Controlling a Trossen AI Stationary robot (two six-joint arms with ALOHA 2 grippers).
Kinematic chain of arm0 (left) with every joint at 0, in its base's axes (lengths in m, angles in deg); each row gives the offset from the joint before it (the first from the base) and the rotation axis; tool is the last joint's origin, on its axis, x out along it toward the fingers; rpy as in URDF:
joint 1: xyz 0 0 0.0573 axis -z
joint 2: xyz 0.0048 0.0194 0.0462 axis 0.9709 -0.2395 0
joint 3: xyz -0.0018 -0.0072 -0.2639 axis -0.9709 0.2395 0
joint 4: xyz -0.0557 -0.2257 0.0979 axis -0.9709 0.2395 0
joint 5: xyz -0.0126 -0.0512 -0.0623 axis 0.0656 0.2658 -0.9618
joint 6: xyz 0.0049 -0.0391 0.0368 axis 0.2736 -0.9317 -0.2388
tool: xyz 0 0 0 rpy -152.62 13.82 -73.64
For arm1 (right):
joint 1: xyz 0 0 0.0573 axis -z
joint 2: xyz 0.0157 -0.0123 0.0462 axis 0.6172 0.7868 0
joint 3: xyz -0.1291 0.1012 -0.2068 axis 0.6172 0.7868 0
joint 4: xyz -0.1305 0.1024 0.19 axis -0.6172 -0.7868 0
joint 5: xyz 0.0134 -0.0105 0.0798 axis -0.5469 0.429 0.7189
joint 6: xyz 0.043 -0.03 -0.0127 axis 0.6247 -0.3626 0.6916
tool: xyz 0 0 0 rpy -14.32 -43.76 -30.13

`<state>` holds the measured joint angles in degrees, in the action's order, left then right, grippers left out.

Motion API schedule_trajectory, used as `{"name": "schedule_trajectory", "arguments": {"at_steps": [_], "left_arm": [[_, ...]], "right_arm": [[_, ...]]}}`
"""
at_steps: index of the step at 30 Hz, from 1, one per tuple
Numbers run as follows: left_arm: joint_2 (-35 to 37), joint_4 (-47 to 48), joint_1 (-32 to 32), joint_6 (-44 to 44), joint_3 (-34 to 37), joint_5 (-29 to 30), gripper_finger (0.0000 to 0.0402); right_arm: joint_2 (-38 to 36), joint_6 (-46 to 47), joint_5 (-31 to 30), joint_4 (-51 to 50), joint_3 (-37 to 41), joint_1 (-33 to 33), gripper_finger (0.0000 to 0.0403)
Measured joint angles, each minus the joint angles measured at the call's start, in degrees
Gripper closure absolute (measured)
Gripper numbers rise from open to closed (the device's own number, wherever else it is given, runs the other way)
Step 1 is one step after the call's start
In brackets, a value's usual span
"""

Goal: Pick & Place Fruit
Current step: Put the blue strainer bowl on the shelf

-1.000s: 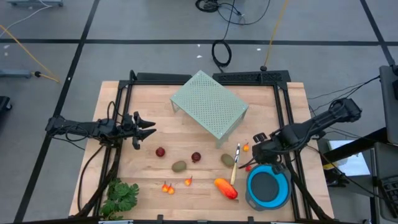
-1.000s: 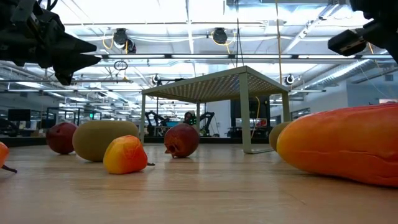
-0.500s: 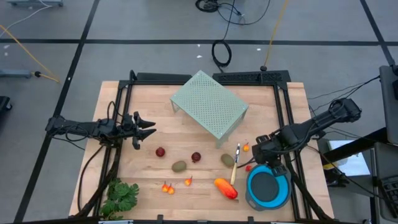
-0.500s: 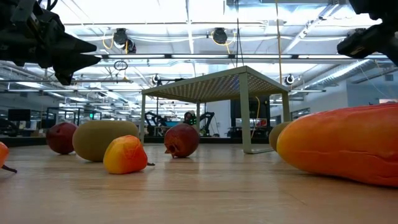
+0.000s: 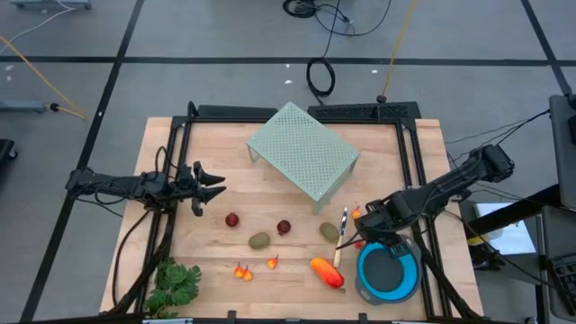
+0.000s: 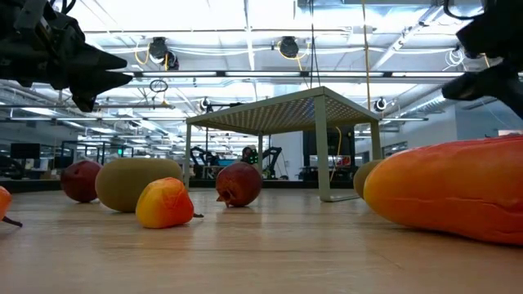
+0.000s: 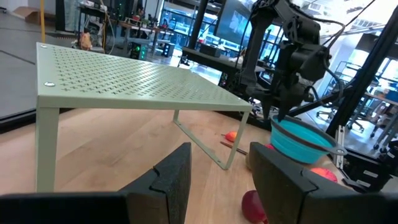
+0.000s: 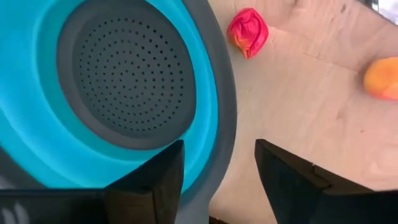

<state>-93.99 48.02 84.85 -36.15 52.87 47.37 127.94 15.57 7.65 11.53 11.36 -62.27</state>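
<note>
The fruit lies loose on the wooden table: two dark red balls [image 5: 232,219] [image 5: 283,227], two olive-brown ovals [image 5: 259,240] [image 5: 329,231], a longer orange-red piece [image 5: 327,272] and tiny orange-red bits [image 5: 241,270] [image 5: 273,262] [image 5: 356,213]. My right gripper [image 5: 362,236] hangs open over the far rim of the blue colander [image 8: 205,93]. A small red bit [image 8: 247,31] lies on the wood just beyond that rim. My left gripper [image 5: 219,187] waits open at the table's left, above the wood, with nothing between its fingers [image 7: 171,180].
A pale green perforated rack [image 5: 303,153] stands on legs at the table's far middle. A yellow-handled knife [image 5: 341,236] lies between the right oval and the colander. A leafy green bunch [image 5: 175,283] lies at the near left corner. Dark frame rails run along both sides.
My right gripper has gone a little lower over the colander's far rim. The fruit has stayed where it was.
</note>
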Motion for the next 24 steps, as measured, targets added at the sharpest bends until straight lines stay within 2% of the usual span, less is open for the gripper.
{"name": "schedule_trajectory", "arguments": {"at_steps": [16,24], "left_arm": [[0.00,-0.02,0.00,-0.01,0.00,0.00,0.0240],[0.00,-0.02,-0.02,0.00,0.00,0.00,0.0240]], "right_arm": [[0.39,0.04,0.02,7.41,5.52,0.00,0.0241],[0.39,0.04,0.09,9.11,6.94,0.00,0.0278]]}}
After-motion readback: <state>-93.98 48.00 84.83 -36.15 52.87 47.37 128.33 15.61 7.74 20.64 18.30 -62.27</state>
